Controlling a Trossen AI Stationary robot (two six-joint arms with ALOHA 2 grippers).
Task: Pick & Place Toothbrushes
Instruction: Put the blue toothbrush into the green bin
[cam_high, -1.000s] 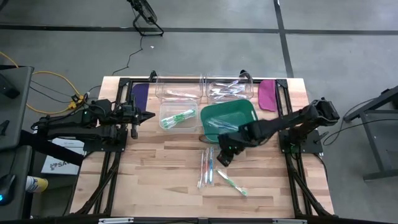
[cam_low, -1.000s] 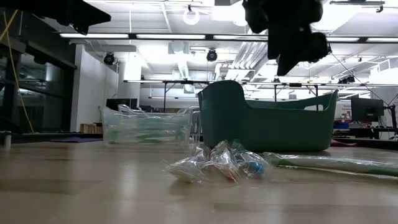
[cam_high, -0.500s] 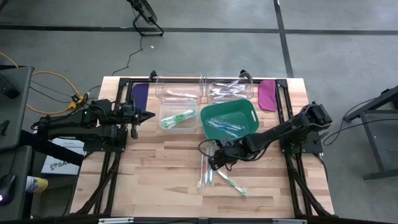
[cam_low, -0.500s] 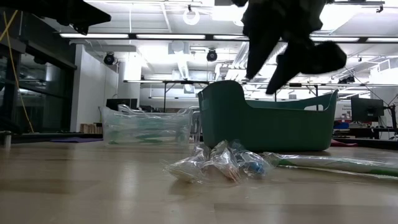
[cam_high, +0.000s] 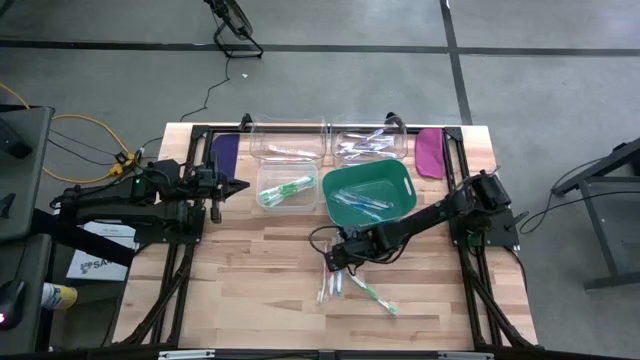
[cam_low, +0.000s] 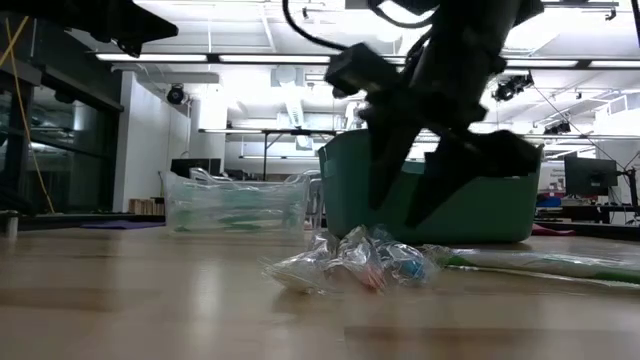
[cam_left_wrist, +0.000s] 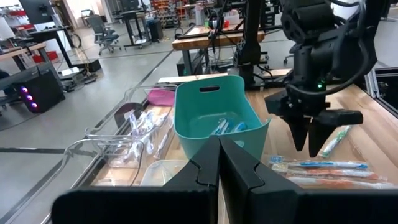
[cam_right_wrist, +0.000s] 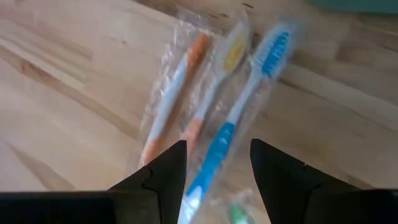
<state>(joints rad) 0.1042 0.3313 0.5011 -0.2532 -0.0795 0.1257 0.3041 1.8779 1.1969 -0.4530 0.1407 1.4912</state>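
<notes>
While the left gripper (cam_high: 240, 185) is parked shut beside the clear bins (cam_high: 290, 150), the right gripper (cam_right_wrist: 214, 163) is poised open and empty over the wrapped toothbrushes (cam_high: 331, 275) lying before the green tub (cam_high: 400, 180).

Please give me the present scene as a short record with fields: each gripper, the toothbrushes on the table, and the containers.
right gripper: open, empty, above the wrapped blue-and-white toothbrush
left gripper: shut, empty, waiting at the table's left side
loose toothbrushes: the blue one beside two wrapped orange-and-white toothbrushes; one green-and-white toothbrush lies apart
green plastic tub: holds a few blue toothbrushes
clear plastic bins: three, with toothbrushes inside
</notes>
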